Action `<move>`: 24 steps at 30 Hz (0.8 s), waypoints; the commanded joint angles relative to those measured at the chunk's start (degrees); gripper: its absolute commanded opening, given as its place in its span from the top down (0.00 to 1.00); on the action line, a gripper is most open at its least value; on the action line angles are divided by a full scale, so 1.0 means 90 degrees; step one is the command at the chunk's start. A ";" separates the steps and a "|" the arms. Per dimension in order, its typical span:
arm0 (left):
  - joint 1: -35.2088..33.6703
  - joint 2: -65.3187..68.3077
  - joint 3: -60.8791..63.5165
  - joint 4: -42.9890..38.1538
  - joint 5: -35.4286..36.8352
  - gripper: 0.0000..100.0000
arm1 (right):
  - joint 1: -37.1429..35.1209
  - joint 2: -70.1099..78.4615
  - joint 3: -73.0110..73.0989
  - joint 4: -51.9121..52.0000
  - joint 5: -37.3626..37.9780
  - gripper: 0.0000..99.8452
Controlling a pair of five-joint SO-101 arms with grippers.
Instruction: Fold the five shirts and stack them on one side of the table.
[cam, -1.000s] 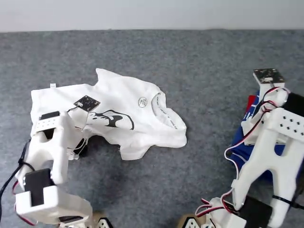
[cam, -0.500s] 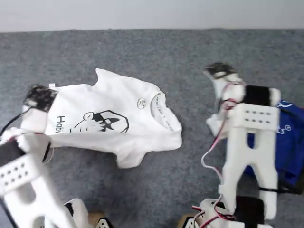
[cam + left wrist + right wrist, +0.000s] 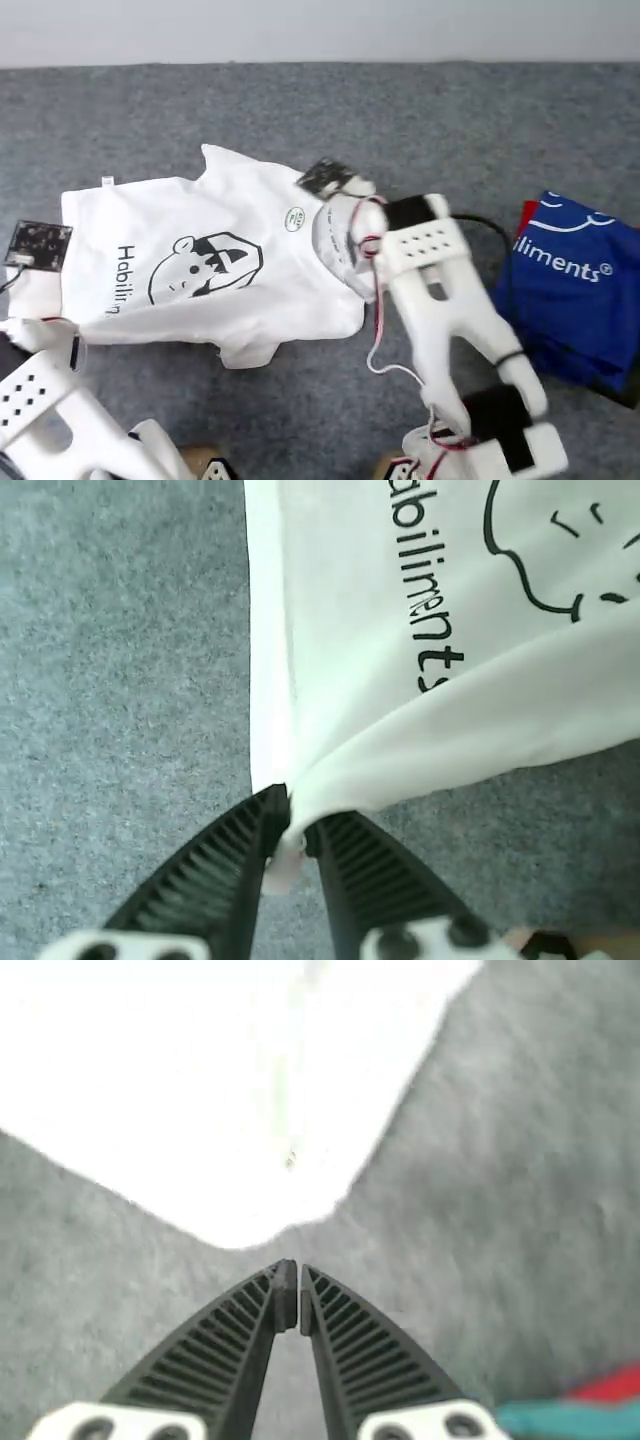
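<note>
At a corner of the white shirt (image 3: 520,690), left claw (image 3: 291,826) pinches it; right claw (image 3: 290,1300) pressed together.

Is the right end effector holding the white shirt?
No, the right end effector is shut on nothing, just off the white shirt.

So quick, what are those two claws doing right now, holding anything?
Left gripper: closed, pinching the white shirt at its edge.
Right gripper: closed, holding nothing.

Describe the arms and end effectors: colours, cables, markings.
The left arm and right arm are white plastic shells with black motors, rows of small holes, and red, white and black cables. The left end effector and right end effector have black ribbed fingers.
</note>
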 commanded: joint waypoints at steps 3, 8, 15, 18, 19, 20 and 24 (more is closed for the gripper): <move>-0.0127 -0.0156 0.0132 0.0020 -0.0029 0.99 | -0.0415 0.1079 -0.0049 -0.1089 0.0000 0.99; -0.0127 -0.0156 0.0142 0.0020 -0.0029 0.99 | -0.0484 0.2398 -0.0772 -0.1763 0.0029 0.99; -0.0088 -0.0166 0.0103 0.0020 -0.0029 0.99 | -0.0210 0.4606 -0.3683 -0.1880 0.0039 0.99; -0.0088 -0.0166 0.0103 -0.0088 -0.0020 0.99 | -0.0171 0.5612 -0.5470 -0.1861 0.0039 0.99; -0.0098 -0.0166 0.0103 -0.0117 -0.0020 0.99 | -0.0171 0.5915 -0.6076 -0.1822 0.0039 0.99; -0.0098 -0.0166 0.0103 -0.0117 -0.0020 0.99 | -0.0171 0.6188 -0.6613 -0.1812 0.0039 0.99; -0.0098 -0.0166 0.0103 -0.0117 -0.0020 0.99 | -0.0288 0.7116 -0.8674 -0.1060 0.0020 0.99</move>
